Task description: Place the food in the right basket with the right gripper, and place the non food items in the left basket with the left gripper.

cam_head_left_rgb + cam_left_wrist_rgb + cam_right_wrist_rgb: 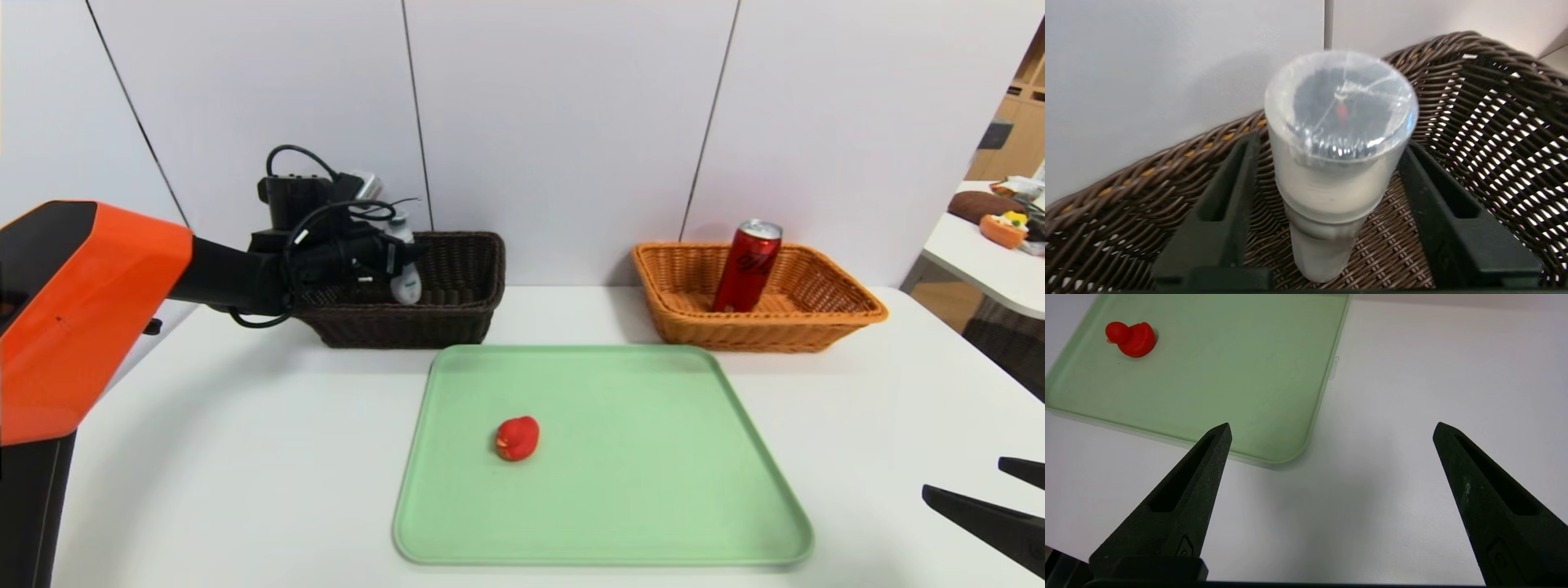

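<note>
The left gripper (1327, 143), spread around the white bottle (1327, 183), hangs inside the dark basket's rim (1208, 143); the right gripper (1333, 428) stands wide open beyond the green tray's edge (1274, 460).

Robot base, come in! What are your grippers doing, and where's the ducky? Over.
Left gripper open around bottle, inside dark basket. Right gripper open, empty, over table. Duck on tray, nothing blocking it.

Partly concealed things at the dark basket and the picture edges

In the head view, the dark brown basket's (408, 327) left part is covered by the left arm (237, 278), and the white bottle (406, 282) is partly screened by the left gripper (400, 251). The right gripper (984, 510) is cut off by the right edge; the bottle's print is too small to be read.
</note>
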`<move>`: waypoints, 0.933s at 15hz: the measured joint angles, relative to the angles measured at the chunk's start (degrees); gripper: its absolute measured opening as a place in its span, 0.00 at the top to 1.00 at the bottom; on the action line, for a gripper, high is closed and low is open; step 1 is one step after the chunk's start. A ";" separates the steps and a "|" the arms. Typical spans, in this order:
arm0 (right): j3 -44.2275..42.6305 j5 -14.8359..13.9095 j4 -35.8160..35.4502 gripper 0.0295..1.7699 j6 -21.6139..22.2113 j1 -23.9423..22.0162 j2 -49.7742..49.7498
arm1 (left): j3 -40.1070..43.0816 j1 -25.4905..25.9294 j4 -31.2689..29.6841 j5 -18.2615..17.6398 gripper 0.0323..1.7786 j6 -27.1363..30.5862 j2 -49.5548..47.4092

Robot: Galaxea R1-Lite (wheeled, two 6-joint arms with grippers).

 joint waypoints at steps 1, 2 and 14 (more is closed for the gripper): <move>0.00 0.01 0.00 0.04 0.00 0.00 -0.09 | 0.50 0.00 -0.11 0.00 0.30 0.00 -0.51; 0.00 0.01 0.00 0.04 0.02 0.00 -0.20 | 1.44 -0.01 -0.24 -0.01 0.27 0.00 -1.32; 0.02 -0.11 0.00 0.04 0.11 0.00 -1.46 | 22.09 -0.48 -0.09 -0.11 0.09 -0.51 -23.76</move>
